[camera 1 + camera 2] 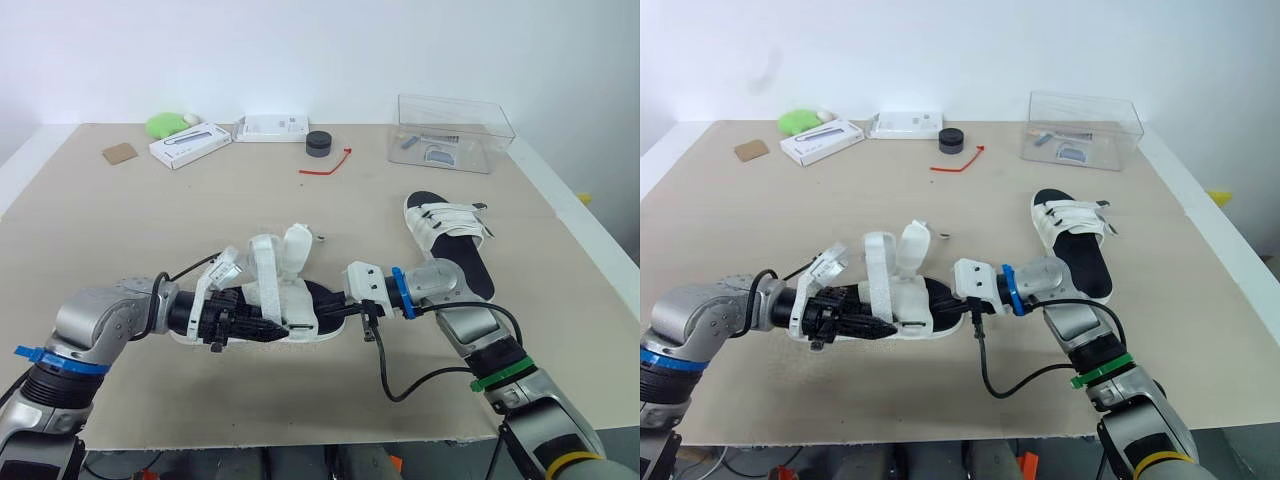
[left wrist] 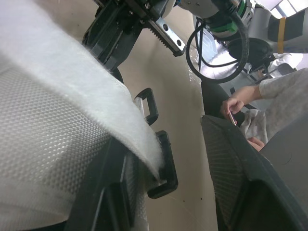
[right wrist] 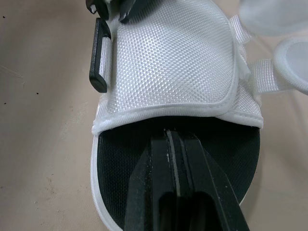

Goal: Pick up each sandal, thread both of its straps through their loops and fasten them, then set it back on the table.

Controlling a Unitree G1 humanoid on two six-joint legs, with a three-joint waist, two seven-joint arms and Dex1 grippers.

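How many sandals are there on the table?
2. The near sandal lies on the table between the left gripper and right gripper, straps loose and sticking up. The far sandal lies alone farther right, straps laid across it. None seem hidden.

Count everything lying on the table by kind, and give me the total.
Sandals: 2
White boxes: 2
Clear plastic box: 1 (contents not counted)
Black round puck: 1
Red tie: 1
Green object: 1
Brown square: 1
Total: 9
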